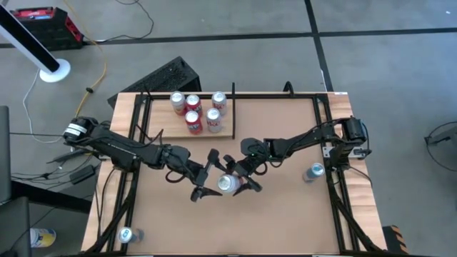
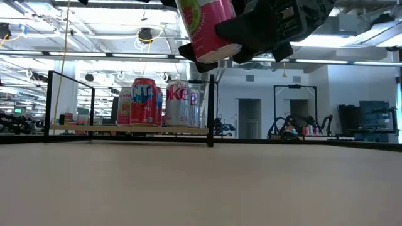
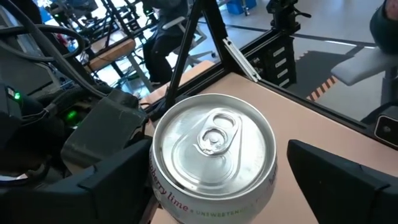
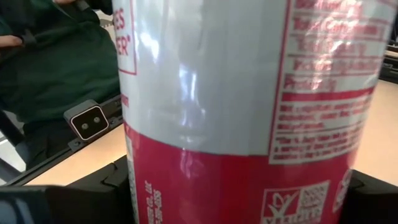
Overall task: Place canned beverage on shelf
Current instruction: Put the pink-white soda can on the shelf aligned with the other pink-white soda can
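A pink-and-white beverage can (image 1: 228,183) hangs high above the table's middle, and in the low view (image 2: 207,28) it is near the top. My right gripper (image 1: 240,175) reaches in from the table's right and is shut on it. My left gripper (image 1: 206,175) is open around the can, its fingers spread wide on either side of it. The left wrist view shows the can's silver top (image 3: 214,140). The shelf (image 1: 161,127), a pale-wood panel with black rods, stands at the far left with several cans on it. My right gripper pinches the can's side wall (image 4: 236,124) between its two fingers (image 4: 93,196), one on each side. The fingers come level from the table's right. The can is lifted clear of the table, nearly upright, tilted a little in the low view.
Several red and white cans (image 1: 194,111) stand on the shelf, also in the low view (image 2: 157,100). A lone can (image 1: 314,171) stands near the right frame rail, another (image 1: 127,234) at the near left corner. Black frame rods edge the table.
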Available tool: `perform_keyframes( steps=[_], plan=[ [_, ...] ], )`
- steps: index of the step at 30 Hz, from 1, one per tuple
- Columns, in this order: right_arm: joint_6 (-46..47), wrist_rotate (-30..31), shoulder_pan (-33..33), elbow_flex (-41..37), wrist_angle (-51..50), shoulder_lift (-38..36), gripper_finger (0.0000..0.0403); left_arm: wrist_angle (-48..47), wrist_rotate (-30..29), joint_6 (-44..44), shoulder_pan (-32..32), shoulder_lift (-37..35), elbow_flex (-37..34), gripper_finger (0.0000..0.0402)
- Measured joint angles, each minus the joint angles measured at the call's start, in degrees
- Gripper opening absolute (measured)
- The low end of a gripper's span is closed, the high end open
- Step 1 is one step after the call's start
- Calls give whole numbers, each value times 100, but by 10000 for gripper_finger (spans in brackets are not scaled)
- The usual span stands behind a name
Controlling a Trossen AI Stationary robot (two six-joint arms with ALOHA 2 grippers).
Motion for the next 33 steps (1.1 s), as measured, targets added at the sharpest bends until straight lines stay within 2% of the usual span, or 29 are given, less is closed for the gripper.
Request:
perform_keyframes(
  steps=[8, 11, 13, 21, 29, 33],
  plan=[
    [-28, 23, 1, 0, -3, 0, 324, -22, -257, 153, -2, -2, 0, 266],
    [5, 23, 15, 9, 39, -3, 370, -82, -259, 174, -2, -2, 0, 266],
    [15, 51, 4, 13, 52, -9, 385, -139, -265, 171, -2, 7, -4, 266],
    [37, 346, -65, 13, 35, -9, 344, -326, -308, -185, 4, -102, -7, 266],
    [362, 581, -353, 27, -6, -9, 351, -1753, -866, -934, 14, -980, -2, 266],
    [559, 658, -415, 38, 17, -11, 356, -2096, -1047, -1105, 4, -1427, -7, 266]
  ],
)
